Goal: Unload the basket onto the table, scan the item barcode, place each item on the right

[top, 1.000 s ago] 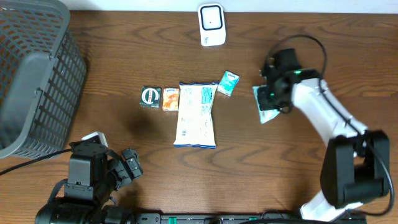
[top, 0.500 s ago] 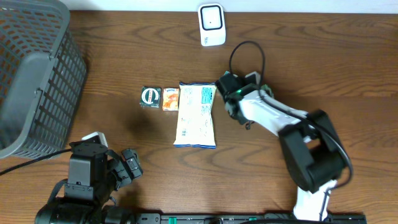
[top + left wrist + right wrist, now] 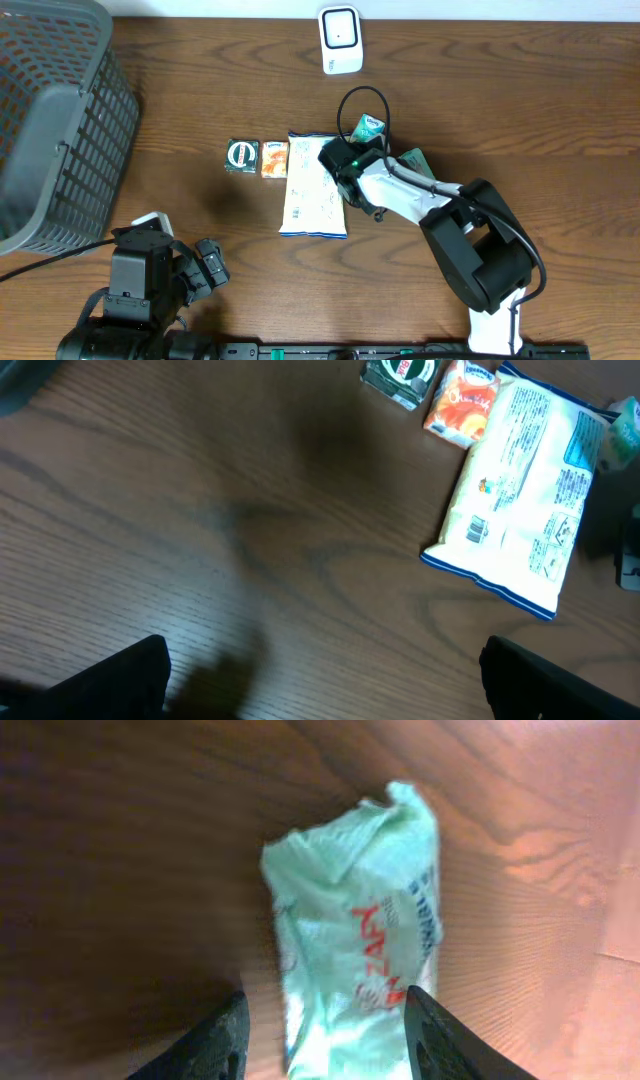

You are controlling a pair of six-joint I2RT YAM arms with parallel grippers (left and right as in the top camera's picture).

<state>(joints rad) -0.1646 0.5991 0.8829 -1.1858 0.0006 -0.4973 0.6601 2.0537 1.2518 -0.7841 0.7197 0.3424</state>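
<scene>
Right gripper, jaws parted either side of the green packet, arm stretched leftward.

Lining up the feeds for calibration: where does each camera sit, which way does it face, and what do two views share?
Overhead: above the table, facing straight down; left arm at the bottom edge, right arm reaching among the items.
Left wrist: raised over the wood, angled toward the white snack bag; its jaws at the bottom corners.
Right wrist: facing down on the pale green packet, jaws either side.
Shared: overhead and left wrist both show the white snack bag.
</scene>
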